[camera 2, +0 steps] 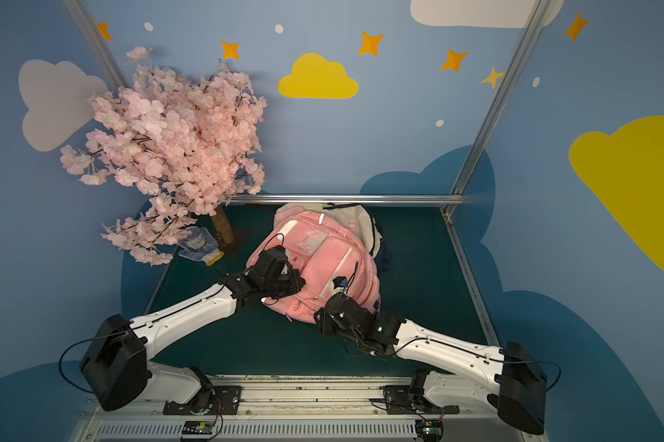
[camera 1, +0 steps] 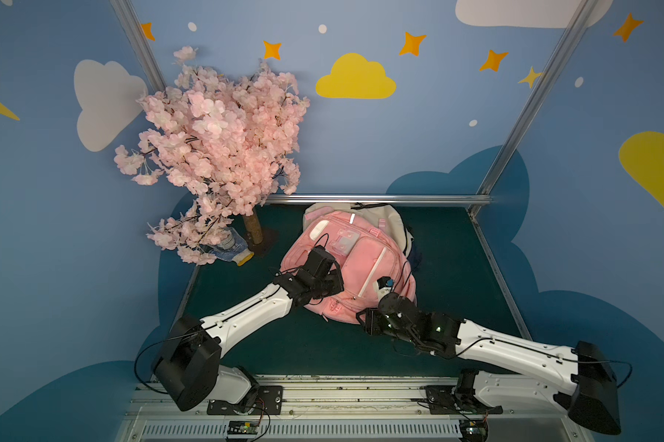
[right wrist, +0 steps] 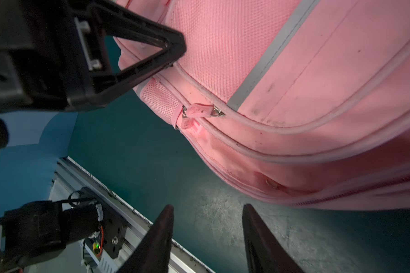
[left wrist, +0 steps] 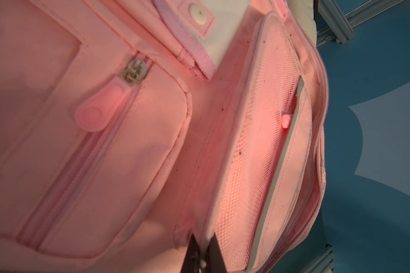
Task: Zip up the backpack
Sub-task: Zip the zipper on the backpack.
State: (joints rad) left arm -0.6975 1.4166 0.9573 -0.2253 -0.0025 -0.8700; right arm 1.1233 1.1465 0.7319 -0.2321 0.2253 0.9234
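Wrist views alone show the grips: left gripper [left wrist: 202,256] clamped on a fold of the pink fabric backpack [camera 1: 361,264], mid dark green table mat [camera 1: 456,268]; right gripper [right wrist: 208,209] spread (nothing held) near two pink zipper pulls [right wrist: 199,113]. In both top views the arms mask the fingertips; a pink artificial blossom tree [camera 1: 215,153] stands apart.

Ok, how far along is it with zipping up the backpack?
Done: the left pincer is shut on the backpack fabric beside the mesh pocket, steadying it. In hand: the right pincer is open and empty, short of the zipper pulls, not touching them. Left: the main compartment looks open, so gripping a pull and running the zip all remains.
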